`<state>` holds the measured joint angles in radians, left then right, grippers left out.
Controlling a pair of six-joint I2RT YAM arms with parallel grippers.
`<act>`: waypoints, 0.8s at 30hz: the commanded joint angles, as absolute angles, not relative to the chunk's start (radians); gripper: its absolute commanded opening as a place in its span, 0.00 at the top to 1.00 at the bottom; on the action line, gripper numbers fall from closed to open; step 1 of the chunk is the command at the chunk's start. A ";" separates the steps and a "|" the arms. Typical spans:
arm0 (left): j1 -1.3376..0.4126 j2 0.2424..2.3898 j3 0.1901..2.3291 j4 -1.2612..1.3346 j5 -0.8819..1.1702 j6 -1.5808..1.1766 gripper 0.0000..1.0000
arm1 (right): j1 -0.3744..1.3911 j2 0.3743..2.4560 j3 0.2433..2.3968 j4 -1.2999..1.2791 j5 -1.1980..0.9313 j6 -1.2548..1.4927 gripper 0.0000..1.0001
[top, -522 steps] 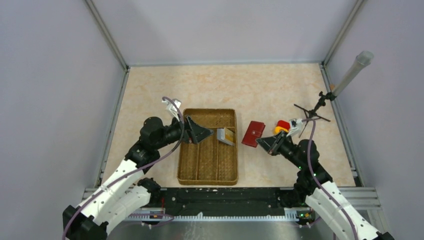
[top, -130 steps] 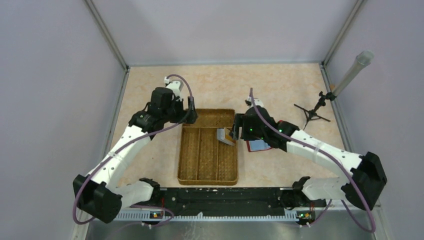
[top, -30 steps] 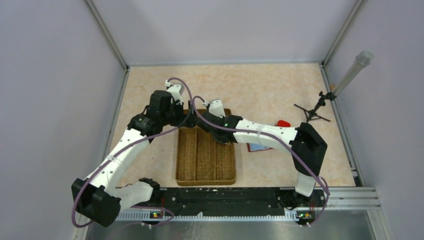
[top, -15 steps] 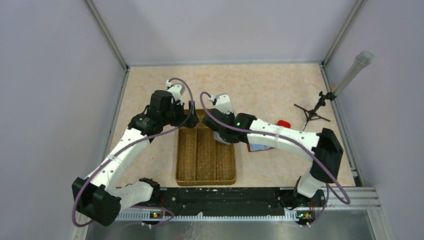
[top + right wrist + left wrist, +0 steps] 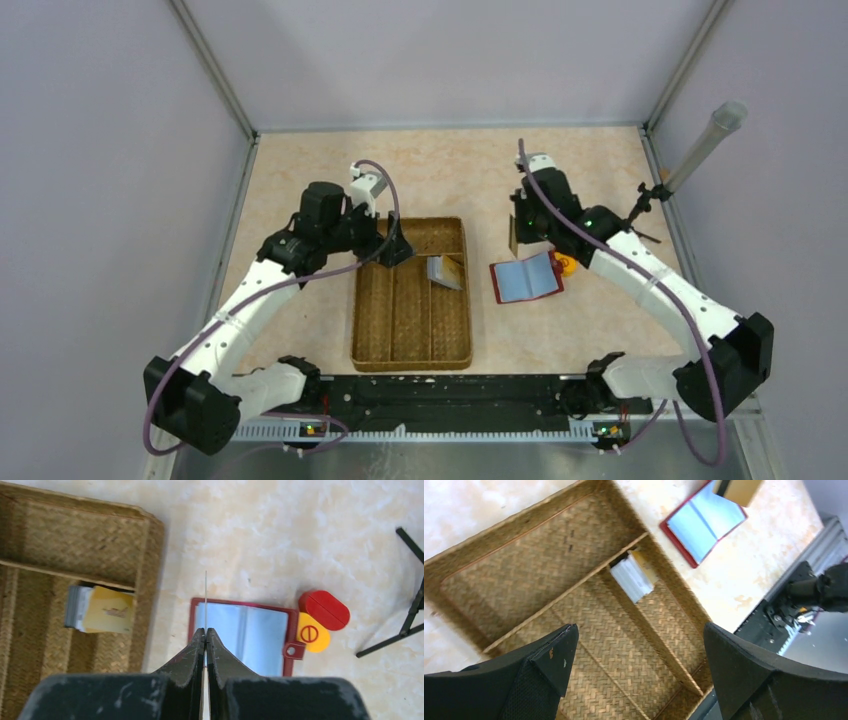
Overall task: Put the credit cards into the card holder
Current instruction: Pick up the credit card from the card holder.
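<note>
Credit card (image 5: 205,592) is being pinched edge-on between the pressed-together fingers of the right gripper (image 5: 205,632), above the card holder (image 5: 245,630). The holder is lying open, blue lining up, on the table (image 5: 450,170) just right of the woven tray (image 5: 150,550). Stacked cards (image 5: 636,572) are sitting in the tray's right compartment. Left gripper (image 5: 639,629) is hovering over the tray, fingers spread and holding nothing.

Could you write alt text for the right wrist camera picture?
The right tool pinches a thin card, seen edge-on, at the edge of the open red card holder with its pale blue inside showing. Left, a woven tray holds more cards; right, a red-and-yellow object lies.
</note>
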<state>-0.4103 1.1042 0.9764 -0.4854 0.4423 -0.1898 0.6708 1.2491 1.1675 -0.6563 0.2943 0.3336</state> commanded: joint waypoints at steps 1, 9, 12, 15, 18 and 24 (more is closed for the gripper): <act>-0.454 1.118 0.982 -0.381 0.579 -0.196 0.02 | 0.477 1.230 1.112 -0.680 0.008 0.205 1.00; -0.483 1.151 0.988 -0.350 0.610 -0.224 0.02 | 0.208 1.294 1.032 -0.667 -0.200 0.157 1.00; -0.491 1.150 0.983 -0.349 0.577 -0.241 0.03 | 0.193 1.315 1.033 -0.666 -0.276 0.159 1.00; -0.528 1.156 0.989 -0.303 0.579 -0.289 0.03 | 0.192 1.268 1.040 -0.637 -0.422 0.149 1.00; -0.559 1.158 0.980 -0.176 0.651 -0.369 0.02 | 0.193 1.225 1.030 -0.586 -0.669 0.149 1.00; -0.579 1.210 1.021 -0.077 0.785 -0.436 0.01 | 0.239 1.186 1.028 -0.519 -0.981 0.179 1.00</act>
